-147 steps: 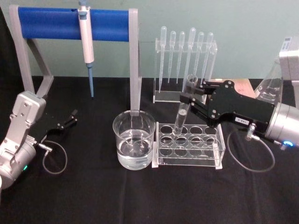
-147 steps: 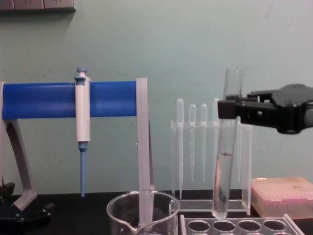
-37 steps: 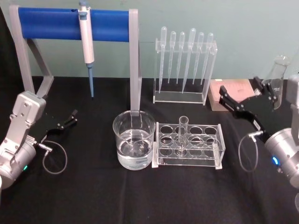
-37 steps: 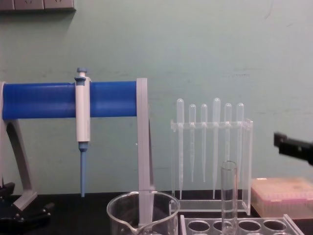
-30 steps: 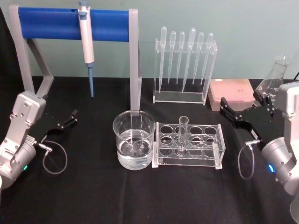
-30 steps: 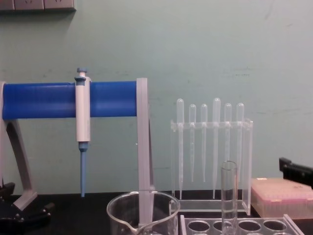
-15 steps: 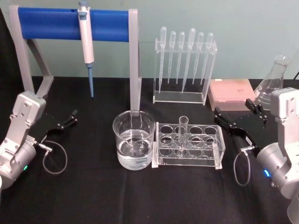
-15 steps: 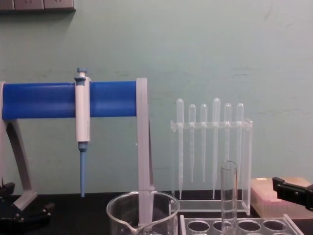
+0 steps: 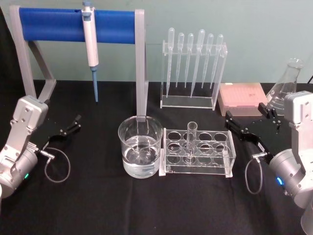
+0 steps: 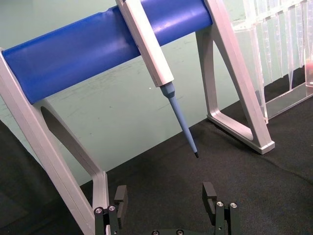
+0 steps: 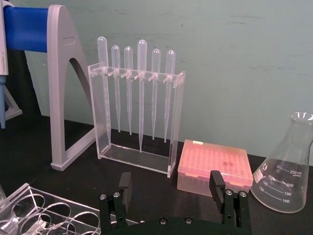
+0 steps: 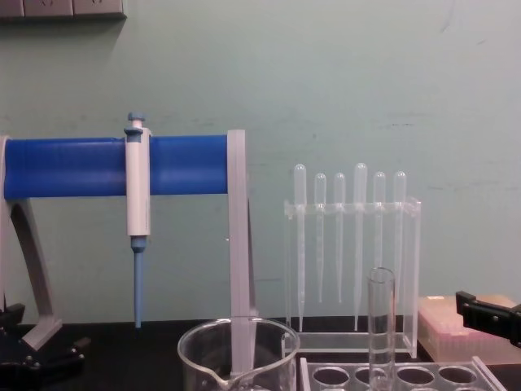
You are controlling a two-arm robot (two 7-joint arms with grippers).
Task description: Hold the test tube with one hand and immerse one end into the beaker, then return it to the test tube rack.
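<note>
Test tube (image 9: 190,142) upright in rack (image 9: 197,152), mouth up

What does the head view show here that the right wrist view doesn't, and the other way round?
Head view: the beaker with water in it, the tube standing upright in the rack, and the left gripper, open, far left of the beaker. Right wrist view: the printed 250 ml scale on the flask, readable there. Both: the right gripper, open and empty, right of the rack, plus the pipettes, the pink tip box, the flask and part of the rack.
</note>
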